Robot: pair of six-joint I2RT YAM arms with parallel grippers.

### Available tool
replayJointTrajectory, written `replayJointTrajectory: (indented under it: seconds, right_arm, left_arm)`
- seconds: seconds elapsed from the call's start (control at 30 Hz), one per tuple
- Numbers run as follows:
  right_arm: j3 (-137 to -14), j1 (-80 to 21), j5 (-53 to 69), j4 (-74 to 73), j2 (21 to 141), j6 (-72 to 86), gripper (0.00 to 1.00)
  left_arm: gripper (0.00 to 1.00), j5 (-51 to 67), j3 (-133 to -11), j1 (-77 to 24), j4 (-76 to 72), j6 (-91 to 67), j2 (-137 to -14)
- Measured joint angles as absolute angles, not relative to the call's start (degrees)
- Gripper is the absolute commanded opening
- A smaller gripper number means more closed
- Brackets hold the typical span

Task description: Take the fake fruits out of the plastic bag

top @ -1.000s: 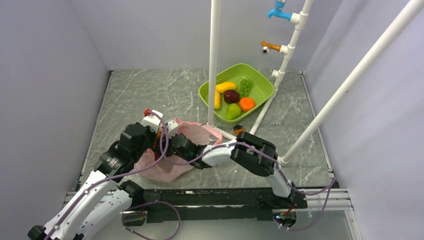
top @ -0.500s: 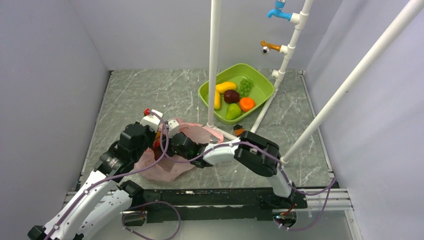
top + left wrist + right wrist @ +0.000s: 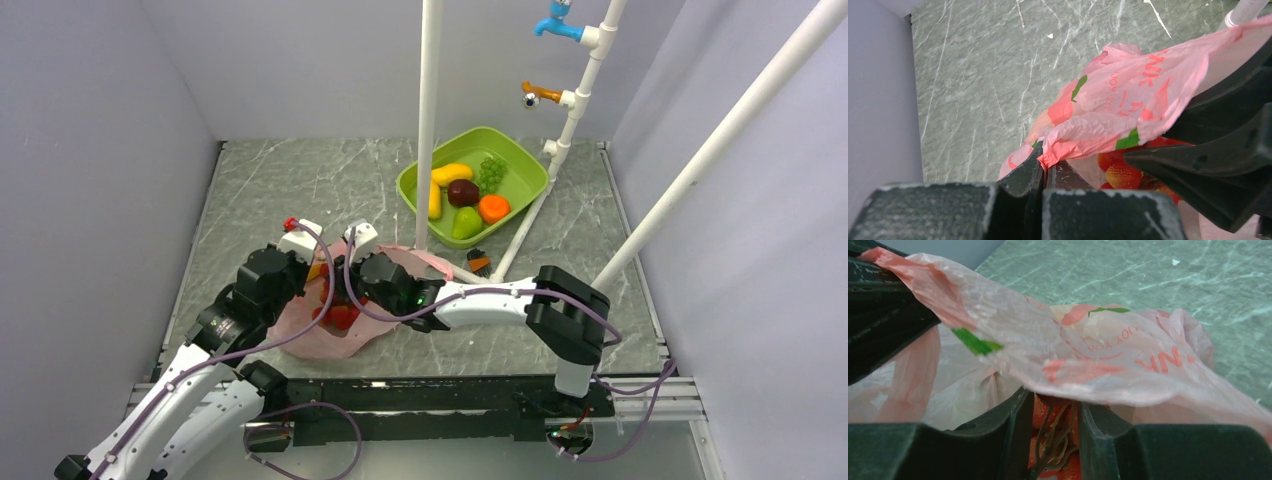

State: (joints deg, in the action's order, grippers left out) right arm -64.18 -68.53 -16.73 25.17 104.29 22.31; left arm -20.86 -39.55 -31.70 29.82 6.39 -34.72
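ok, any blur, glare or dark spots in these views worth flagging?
Top view: sharp, even light, soft shadows, no glare on the table. Left wrist: bag fairly sharp, its own fingers soft in the foreground. Right wrist: near bag film and fingers blurred, lychees between them dim under the bag, far table sharper.

Bag mouth: your left gripper [image 3: 1042, 162] pinches the plastic bag [image 3: 345, 345] rim, your right gripper [image 3: 1053, 425] fills the opening, clamped on the red lychee cluster [image 3: 340, 316] | Just behind bag: upright white pole [image 3: 428, 130] blocks you | Right rear: green tub [image 3: 520, 175], slanted pole [image 3: 700, 165], tap pipe [image 3: 580, 95] | Left rear: bare table [image 3: 280, 185], your open passage.
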Motion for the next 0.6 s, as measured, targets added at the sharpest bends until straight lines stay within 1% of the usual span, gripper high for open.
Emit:
replayJointTrajectory:
  seconds: [0.57, 0.6]
  right_arm:
    - [-63.0, -68.5, -17.5, 17.3, 95.4, 22.5, 0.00]
    - [-63.0, -68.5, -17.5, 17.0, 94.7, 22.5, 0.04]
  left_arm:
    - [0.00, -22.0, -39.6, -31.7, 29.8, 6.3, -34.7]
    - [0.00, -22.0, -39.6, -31.7, 29.8, 6.3, -34.7]
